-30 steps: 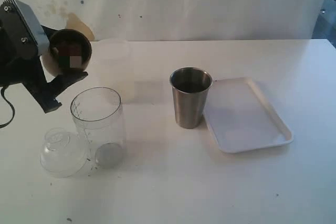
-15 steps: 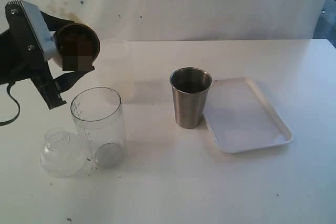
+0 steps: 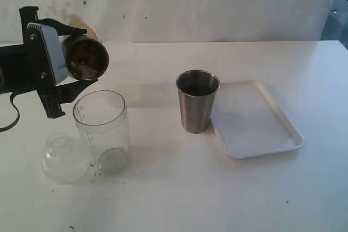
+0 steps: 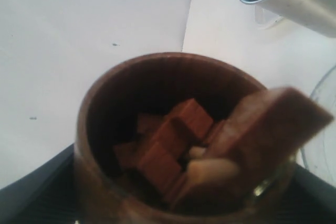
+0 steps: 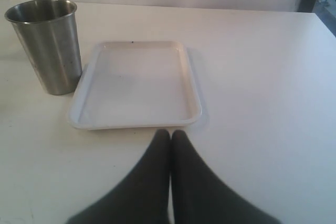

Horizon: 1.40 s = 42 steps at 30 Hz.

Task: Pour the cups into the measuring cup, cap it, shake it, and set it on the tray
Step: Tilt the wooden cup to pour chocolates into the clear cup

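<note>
**Wooden cup rolled over to pouring angle, contents starting to slide**

Over the last second I have rolled my left wrist. The wooden cup [image 3: 86, 59] was only part tilted a moment ago. It now lies almost on its side, with its mouth turned toward the measuring cup [image 3: 101, 126]. My jaws stand wide around the cup's round belly and grip it firmly, one finger above it and one below.

From my left wrist I can see the brown chunks [image 4: 168, 145] and a few pale pieces [image 4: 212, 170] crowded toward the lip. One brown block at the rim is blurred, so I judge it is already on the move.

The measuring cup stands upright on the desk [image 3: 179, 194], just below the wooden cup's lip, with its dome lid [image 3: 65, 157] resting beside it. I cannot be sure from here that the lip lines up over the opening in depth. A chunk could therefore miss and land on the desk.

This looks like the first pour only just beginning. The steel tumbler [image 3: 197, 100] stands untouched next to the tray [image 3: 255, 119], which has nothing on it. My right end effector [image 5: 170, 140] waits near the tray with its fingers pressed together, holding nothing. Capping, shaking and setting down are not yet begun.
</note>
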Each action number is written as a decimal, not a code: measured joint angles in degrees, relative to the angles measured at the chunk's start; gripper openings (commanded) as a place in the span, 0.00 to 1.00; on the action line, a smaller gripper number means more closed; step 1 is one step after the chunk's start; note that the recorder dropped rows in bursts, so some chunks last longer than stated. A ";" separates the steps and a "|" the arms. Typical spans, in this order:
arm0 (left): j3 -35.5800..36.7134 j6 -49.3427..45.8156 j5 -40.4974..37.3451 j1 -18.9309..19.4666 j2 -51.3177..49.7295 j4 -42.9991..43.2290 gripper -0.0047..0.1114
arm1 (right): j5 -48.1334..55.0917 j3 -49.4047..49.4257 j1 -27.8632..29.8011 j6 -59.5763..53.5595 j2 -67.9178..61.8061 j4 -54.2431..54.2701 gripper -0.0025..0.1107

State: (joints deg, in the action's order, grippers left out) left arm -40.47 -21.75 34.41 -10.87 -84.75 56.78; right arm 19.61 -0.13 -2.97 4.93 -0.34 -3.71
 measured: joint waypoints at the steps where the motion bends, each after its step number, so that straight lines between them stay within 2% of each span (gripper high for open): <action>1: 0.00 -1.98 0.00 0.00 0.00 0.00 0.04 | 0.00 0.00 0.00 0.00 0.00 0.00 0.02; 5: 0.00 -6.07 0.10 0.00 0.00 -0.62 0.04 | 0.00 0.00 0.00 0.00 0.00 0.00 0.02; 24: 0.00 -13.21 -0.82 0.00 0.00 -1.05 0.04 | 0.00 0.00 0.00 0.00 0.00 0.00 0.02; 34: 0.00 -23.52 -0.92 0.00 0.00 -1.05 0.04 | 0.00 0.00 0.00 0.00 0.00 0.00 0.02; 42: 0.00 -24.66 -0.52 -0.38 0.00 -1.14 0.04 | 0.00 0.00 0.00 0.00 0.00 0.00 0.02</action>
State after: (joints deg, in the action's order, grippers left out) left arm -40.47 -46.41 33.89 -11.25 -84.75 55.64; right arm 19.61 -0.13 -2.97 4.93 -0.34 -3.71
